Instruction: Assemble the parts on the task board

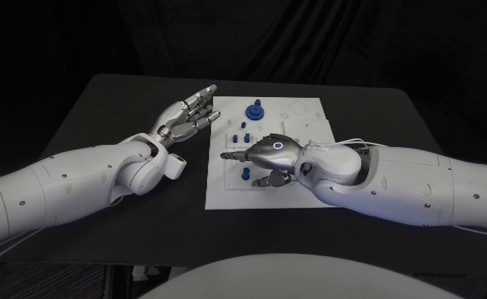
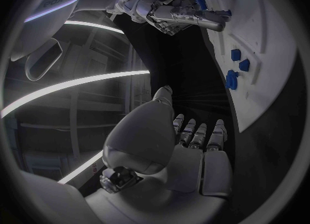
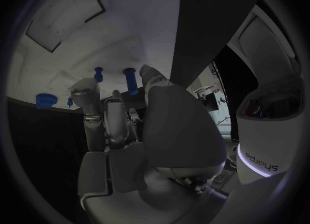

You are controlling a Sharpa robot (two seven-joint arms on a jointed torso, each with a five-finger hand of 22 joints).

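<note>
White board (image 1: 266, 197) at frame centre, blue parts (image 1: 255, 111) on it. Black table (image 1: 112, 102). Silver hands: left (image 1: 188, 120), right (image 1: 266, 158). White arms (image 1: 71, 190).

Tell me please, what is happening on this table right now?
A two-armed robot is working at a white task board on a black table, where small blue parts are to be assembled. Its right hand is over the middle of the board, fingers curled down near some small blue pieces; whether it holds one cannot be told. Its left hand is open beside the board's left edge, holding nothing. A larger round blue part stands further back on the board, untouched.
</note>
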